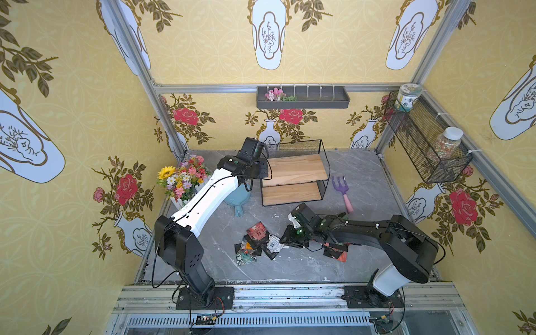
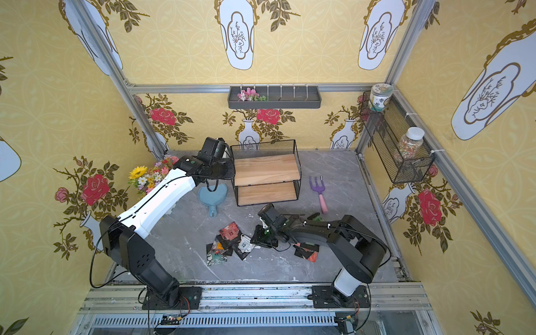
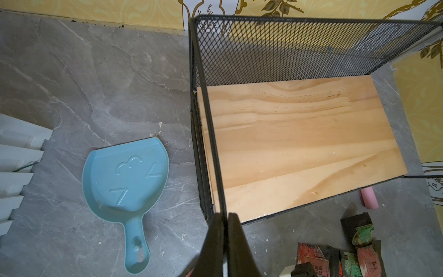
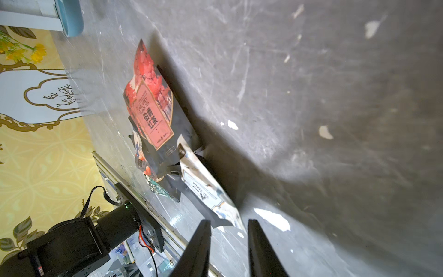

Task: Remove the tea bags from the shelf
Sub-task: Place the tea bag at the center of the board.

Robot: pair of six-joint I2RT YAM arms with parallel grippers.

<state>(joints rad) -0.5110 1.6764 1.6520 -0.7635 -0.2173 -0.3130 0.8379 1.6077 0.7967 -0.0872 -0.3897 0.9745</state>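
Observation:
The shelf (image 1: pixel 295 171) (image 2: pixel 265 169) stands at the back of the table, and both its wooden boards are bare. My left gripper (image 1: pixel 265 169) (image 3: pixel 225 215) is at the shelf's left side, shut on the thin black wire of its frame. Several tea bags (image 1: pixel 255 240) (image 2: pixel 229 240) lie in a loose pile on the grey table in front of the shelf. More tea bags (image 1: pixel 336 252) show under my right arm. My right gripper (image 1: pixel 285 242) (image 4: pixel 229 223) hovers low by the pile, open and holding nothing. A white tea bag (image 4: pixel 206 191) lies just beyond its tips, a red one (image 4: pixel 151 112) farther on.
A blue dustpan (image 1: pixel 239 200) (image 3: pixel 124 177) lies left of the shelf, beside a flower bunch (image 1: pixel 182 177). A purple garden fork (image 1: pixel 342 191) lies to the shelf's right. A mesh basket with jars (image 1: pixel 420 145) and a grey tray (image 1: pixel 303 98) hang on the walls.

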